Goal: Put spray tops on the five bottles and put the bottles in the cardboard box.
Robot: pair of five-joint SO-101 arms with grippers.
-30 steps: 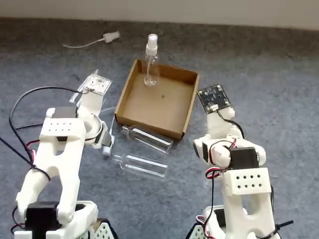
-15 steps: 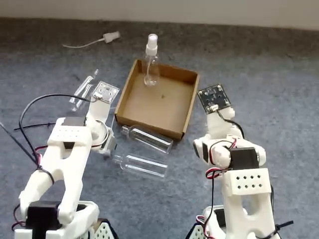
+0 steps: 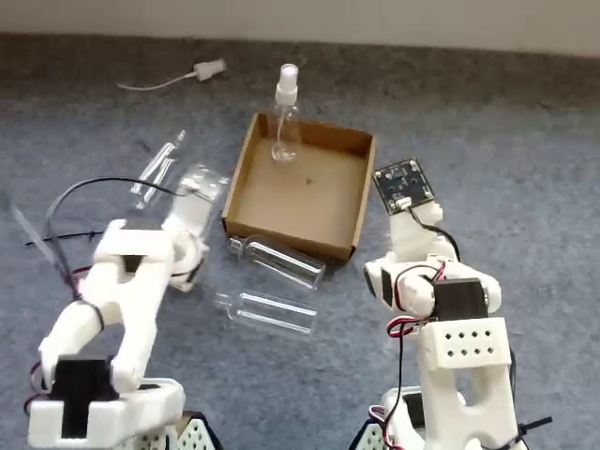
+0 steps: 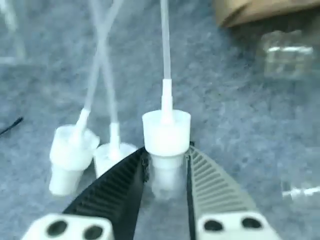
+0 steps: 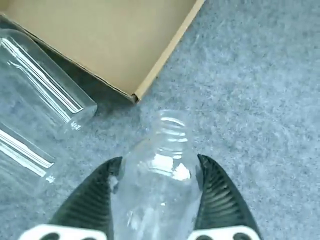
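Jaws of the left gripper (image 4: 166, 154) are pinched on the neck of a white spray top (image 4: 166, 131), whose thin dip tube points away from the wrist camera. Two more spray tops (image 4: 70, 150) (image 4: 112, 156) lie just beside it on the grey carpet (image 4: 225, 110), with their tubes crossing.

The right gripper (image 5: 159, 164) holds a clear, capless bottle (image 5: 157, 192) between narrowly set jaws. The bottle's open mouth points toward a corner of the cardboard box (image 5: 115, 40).

In the high view the box (image 3: 291, 239) sits between the two arms. Inside it one bottle with a spray top (image 3: 285, 122) stands upright against the far wall. The box floor is otherwise bare brown card.

Two capless bottles lie on their sides on the carpet in front of the box. One (image 3: 277, 261) is just beside the near wall, and the other (image 3: 267, 312) lies a little closer to the arms.

A further spray top with its tube (image 3: 208, 68) lies well apart from the others, on the far side of the carpet.
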